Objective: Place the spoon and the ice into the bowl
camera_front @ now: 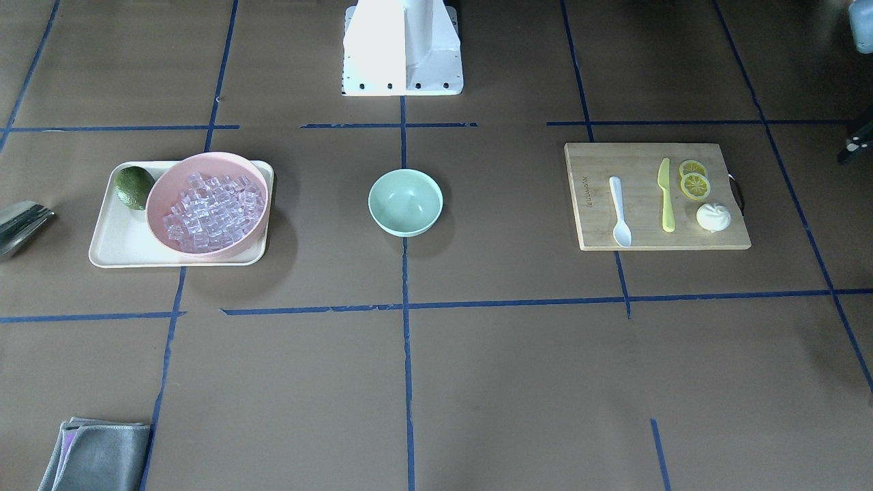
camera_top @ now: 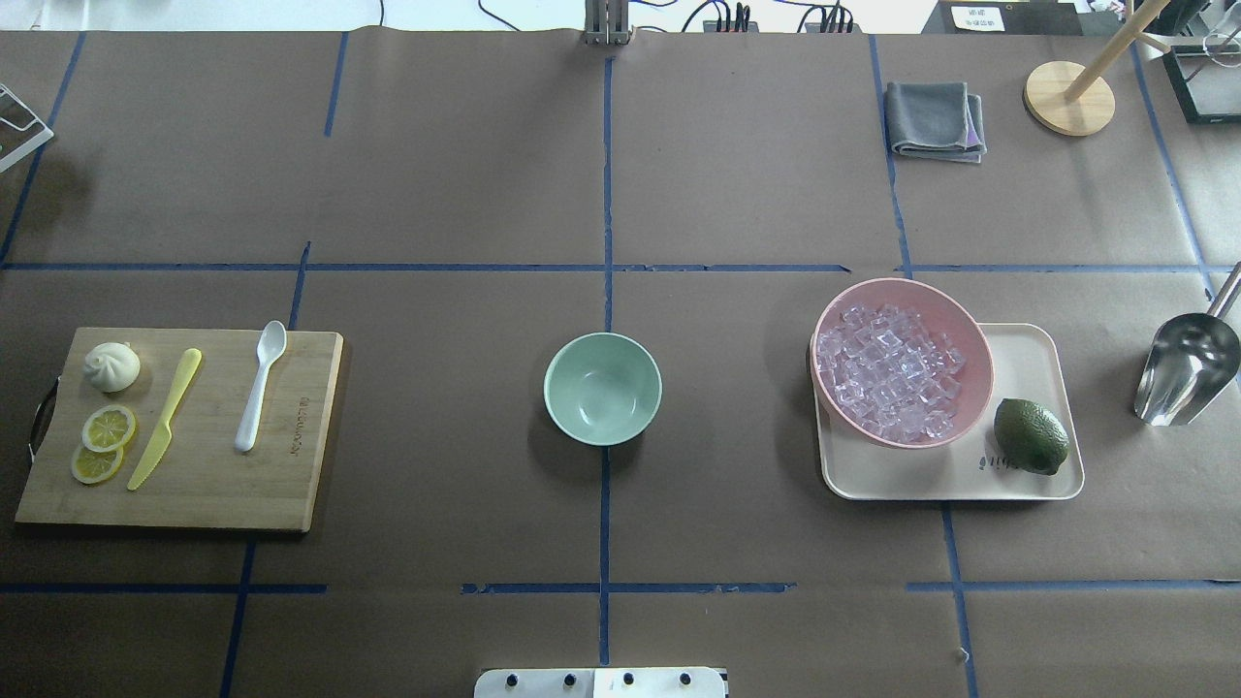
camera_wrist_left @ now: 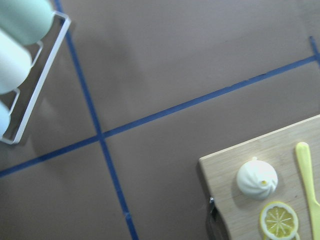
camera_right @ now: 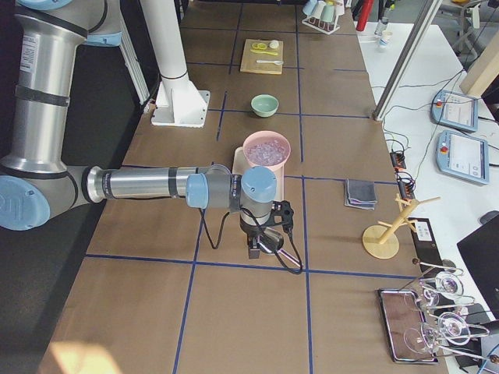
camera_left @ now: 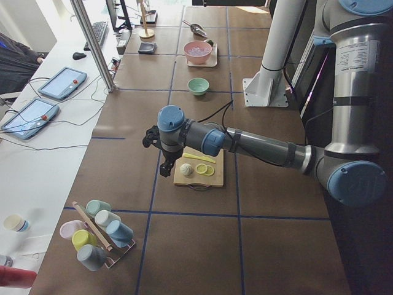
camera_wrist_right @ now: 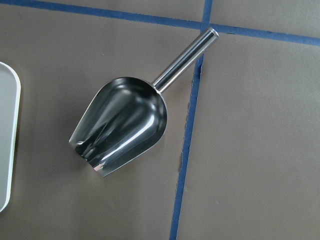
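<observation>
The table (camera_top: 756, 174), papered brown and crossed by blue tape lines, carries a wooden cutting board (camera_top: 213, 485) on its left, the mint-green bowl (camera_top: 602, 388) at centre, a cream tray (camera_top: 1033, 354) on the right, a steel scoop (camera_top: 1185, 368) near the tray, and a folded grey cloth (camera_top: 934, 119) well apart.

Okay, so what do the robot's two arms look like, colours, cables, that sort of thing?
The left arm and right arm match: silver-grey metal tubes, grey joint housings with light blue round caps, and black jaws at the tips. A thin black cable loops loosely from each wrist. Upper-arm labels are too small to read.
</observation>
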Robot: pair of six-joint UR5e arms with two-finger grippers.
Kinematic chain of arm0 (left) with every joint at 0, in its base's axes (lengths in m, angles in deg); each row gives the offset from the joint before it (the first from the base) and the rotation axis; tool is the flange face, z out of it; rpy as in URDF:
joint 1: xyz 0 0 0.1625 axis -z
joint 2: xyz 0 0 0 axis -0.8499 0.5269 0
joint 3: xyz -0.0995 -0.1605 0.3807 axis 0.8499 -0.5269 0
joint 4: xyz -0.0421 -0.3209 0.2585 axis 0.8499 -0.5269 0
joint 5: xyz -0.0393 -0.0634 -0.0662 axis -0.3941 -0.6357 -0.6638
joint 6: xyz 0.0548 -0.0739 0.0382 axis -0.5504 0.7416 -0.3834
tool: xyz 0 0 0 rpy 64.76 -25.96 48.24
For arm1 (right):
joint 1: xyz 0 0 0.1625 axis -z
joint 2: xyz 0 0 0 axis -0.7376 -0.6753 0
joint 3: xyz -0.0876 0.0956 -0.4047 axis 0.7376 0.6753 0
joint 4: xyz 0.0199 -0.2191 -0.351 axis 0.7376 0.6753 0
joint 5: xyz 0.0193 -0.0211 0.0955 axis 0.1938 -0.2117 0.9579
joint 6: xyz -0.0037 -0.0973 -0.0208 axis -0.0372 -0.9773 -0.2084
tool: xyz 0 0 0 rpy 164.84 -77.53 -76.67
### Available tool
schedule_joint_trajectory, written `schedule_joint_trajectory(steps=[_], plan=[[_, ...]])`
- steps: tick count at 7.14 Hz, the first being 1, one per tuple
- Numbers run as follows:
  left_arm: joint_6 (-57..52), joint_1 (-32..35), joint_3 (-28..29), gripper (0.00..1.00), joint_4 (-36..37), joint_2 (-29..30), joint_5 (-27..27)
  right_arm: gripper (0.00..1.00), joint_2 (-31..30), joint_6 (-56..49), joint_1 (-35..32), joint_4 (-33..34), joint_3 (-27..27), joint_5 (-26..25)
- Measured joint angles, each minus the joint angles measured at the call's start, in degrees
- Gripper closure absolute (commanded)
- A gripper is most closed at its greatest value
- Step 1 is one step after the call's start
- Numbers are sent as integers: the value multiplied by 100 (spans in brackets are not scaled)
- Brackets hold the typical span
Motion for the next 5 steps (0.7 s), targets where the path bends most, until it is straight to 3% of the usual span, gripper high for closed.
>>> schedule_joint_trajectory(steps=[2, 5], plan=[[1540, -906, -267, 0, -130, 121, 177, 0, -3, 0, 0, 4, 5, 6], [3671, -2283, -492, 0, -179, 445, 1269, 0, -4, 0, 0, 5, 11, 4]])
